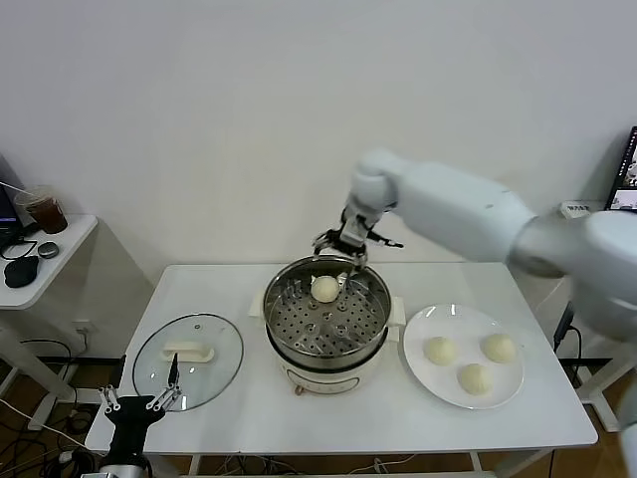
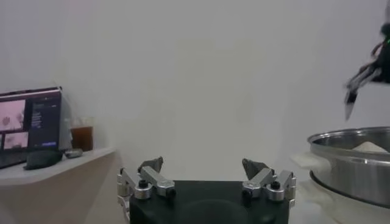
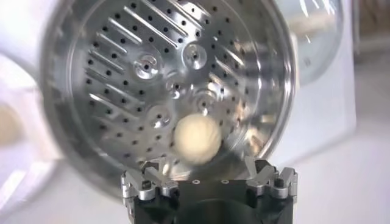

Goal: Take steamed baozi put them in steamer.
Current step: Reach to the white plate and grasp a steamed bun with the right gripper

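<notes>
Steel gleams from the steamer (image 1: 326,321) at the middle of the white table (image 1: 249,408), and I see one steamed baozi (image 1: 325,289) resting on its perforated tray near the far rim. My right gripper (image 1: 343,261) hangs just above that far rim with its fingers spread apart and nothing between them; its wrist view looks straight down on the bun (image 3: 196,139) lying free on the tray. Three more buns (image 1: 472,360) sit on the white plate (image 1: 430,376) to the steamer's right. The glass lid (image 1: 189,360) lies flat on the steamer's left. My left gripper (image 1: 139,402) idles by the table's near-left corner, jaws apart.
</notes>
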Available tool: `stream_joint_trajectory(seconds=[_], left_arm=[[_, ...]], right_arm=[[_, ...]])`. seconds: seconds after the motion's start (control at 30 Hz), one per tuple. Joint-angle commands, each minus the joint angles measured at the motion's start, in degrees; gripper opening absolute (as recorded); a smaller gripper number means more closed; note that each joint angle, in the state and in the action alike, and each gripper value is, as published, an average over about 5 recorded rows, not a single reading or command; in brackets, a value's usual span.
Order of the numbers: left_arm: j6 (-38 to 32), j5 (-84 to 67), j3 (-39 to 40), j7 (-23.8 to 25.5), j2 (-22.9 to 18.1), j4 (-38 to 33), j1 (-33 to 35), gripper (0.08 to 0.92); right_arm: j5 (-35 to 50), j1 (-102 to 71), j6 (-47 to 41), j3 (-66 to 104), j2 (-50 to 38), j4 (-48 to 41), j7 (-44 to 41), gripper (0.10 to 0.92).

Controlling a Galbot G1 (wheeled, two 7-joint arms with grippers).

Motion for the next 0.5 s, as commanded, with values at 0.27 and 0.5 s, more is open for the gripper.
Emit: stream_joint_trajectory(seconds=[0.27,0.5], left_arm=[[-0.87,0.19,1.19,0.08,0.88,1.75,-0.57,0.823],[-0.78,0.29,1.03,0.10,1.27,1.45,-0.68,0.823]], right_arm=[[8.64,0.36,-34.90,-2.62,-27.49,17.65,-2.99,0.823],[1.69,-14.76,-28.85,5.49,-29.57,13.37,-3.40,0.823]])
